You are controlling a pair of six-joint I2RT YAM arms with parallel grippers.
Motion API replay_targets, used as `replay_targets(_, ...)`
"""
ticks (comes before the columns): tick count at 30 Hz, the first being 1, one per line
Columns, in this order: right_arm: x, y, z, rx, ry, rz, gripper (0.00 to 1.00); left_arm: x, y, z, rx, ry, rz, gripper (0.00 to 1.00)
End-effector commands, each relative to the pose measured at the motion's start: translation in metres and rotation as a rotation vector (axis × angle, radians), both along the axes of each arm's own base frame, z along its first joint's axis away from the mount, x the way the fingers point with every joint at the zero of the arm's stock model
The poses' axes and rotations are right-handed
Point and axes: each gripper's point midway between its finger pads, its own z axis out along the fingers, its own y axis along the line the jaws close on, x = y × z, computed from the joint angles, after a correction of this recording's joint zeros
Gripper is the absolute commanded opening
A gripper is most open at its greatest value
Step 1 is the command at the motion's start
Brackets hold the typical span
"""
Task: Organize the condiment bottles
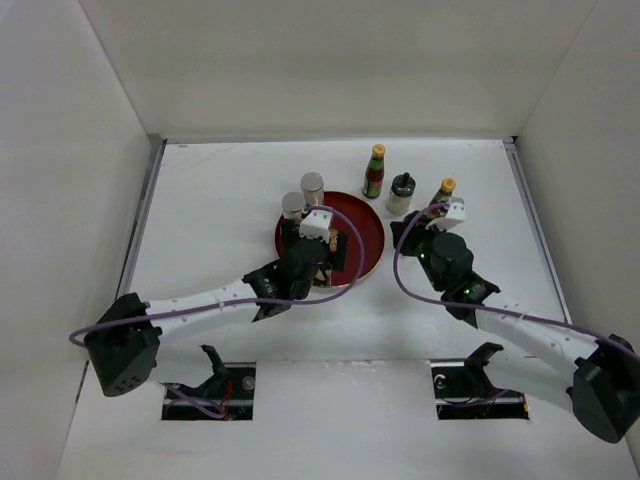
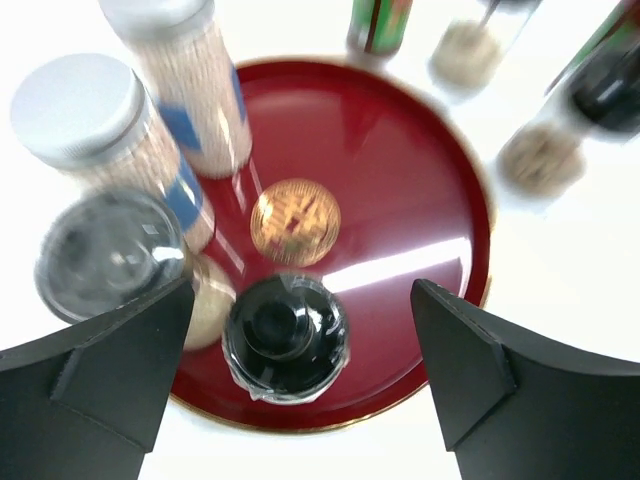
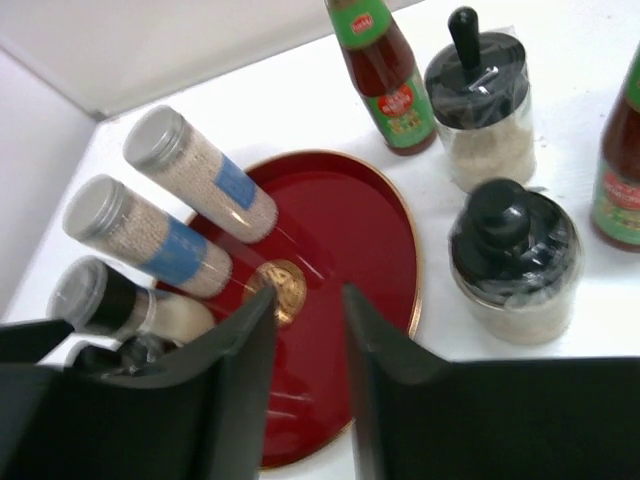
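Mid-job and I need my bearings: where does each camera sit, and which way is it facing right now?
Top external: above and behind the bases, looking down on the table; left arm and right arm both show.
Left wrist: over the red plate, facing almost straight down; own jaws wide apart, black-topped shaker between.
Right wrist: right of the plate, tilted down leftward; own jaws nearly together.
Shared: both wrist views show the plate's gold emblem and silver-capped shakers.

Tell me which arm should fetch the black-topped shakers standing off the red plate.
Right, probably. The right pincer sits nearly shut beside those shakers, on their side of the plate. The left pincer is open over the plate, farther off.
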Motion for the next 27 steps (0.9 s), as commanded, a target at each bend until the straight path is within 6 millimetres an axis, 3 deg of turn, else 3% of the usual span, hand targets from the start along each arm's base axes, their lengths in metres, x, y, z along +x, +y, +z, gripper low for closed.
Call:
replay_targets(1,0.014,0.006,0.043,0.01,-0.048,-0.017,0.3,0.006,-0.003,0.081,-0.18,-0.164,-0.002,0.88)
replay_targets(4,0.027,0.014,0.049,-0.025,-0.028,-0.019,0.25,0.006,0.013,0.11,-0.281,-0.235,0.026,0.69)
replay_targets(7,0.046,0.022,0.051,-0.088,0.0,-0.021,0.31,0.007,0.04,0.109,-0.374,-0.254,0.098,0.4)
replay_targets(10,0.074,0.026,0.051,-0.192,0.02,-0.035,0.6,0.012,0.08,0.091,-0.445,-0.238,0.216,0.27)
replay_targets(12,0.094,0.025,0.049,-0.245,0.036,-0.051,0.8,0.013,0.108,0.076,-0.489,-0.223,0.293,0.25)
replay_targets(15,0.126,0.02,0.054,-0.281,0.046,-0.089,0.92,0.011,0.143,0.052,-0.539,-0.199,0.391,0.27)
replay_targets(21,0.178,0.016,0.057,-0.336,0.06,-0.131,0.95,0.016,0.183,0.016,-0.564,-0.172,0.484,0.29)
replay_targets(27,0.213,0.023,0.04,-0.394,0.093,-0.134,0.89,0.016,0.181,0.0,-0.607,-0.148,0.458,0.31)
